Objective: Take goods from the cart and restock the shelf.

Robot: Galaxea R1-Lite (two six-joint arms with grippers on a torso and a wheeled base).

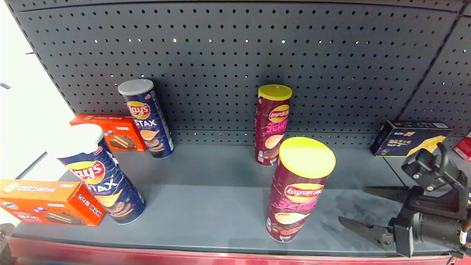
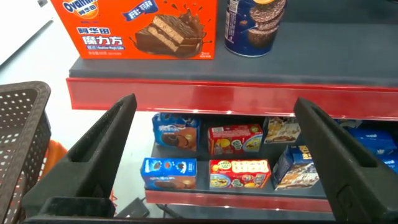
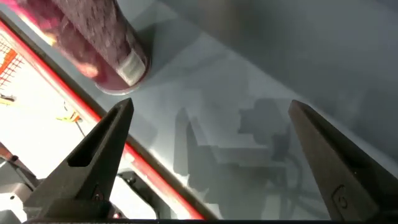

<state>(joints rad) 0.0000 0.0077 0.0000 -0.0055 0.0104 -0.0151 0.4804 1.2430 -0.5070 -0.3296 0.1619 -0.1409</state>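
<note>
Right tool (image 1: 352, 204): fingers spread, empty, low over shelf (image 1: 213, 198), just right of front maroon can (image 1: 298, 191). Second maroon can (image 1: 273, 125) upright behind it, near pegboard (image 1: 235, 55). Blue cans (image 1: 99, 176) and orange boxes (image 1: 48, 202) at shelf's left. Left tool (image 2: 214, 106): fingers apart, empty, facing red front lip (image 2: 348, 102). Dark perforated basket (image 2: 22, 124) beside it, possibly cart.

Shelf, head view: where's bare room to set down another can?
Widest bare strip of the shelf runs front to back between the blue cans and the maroon cans. A smaller patch lies at the back between the rear maroon can and the dark box. Crowded: left end with orange boxes; the open right tool occupies front right.
</note>
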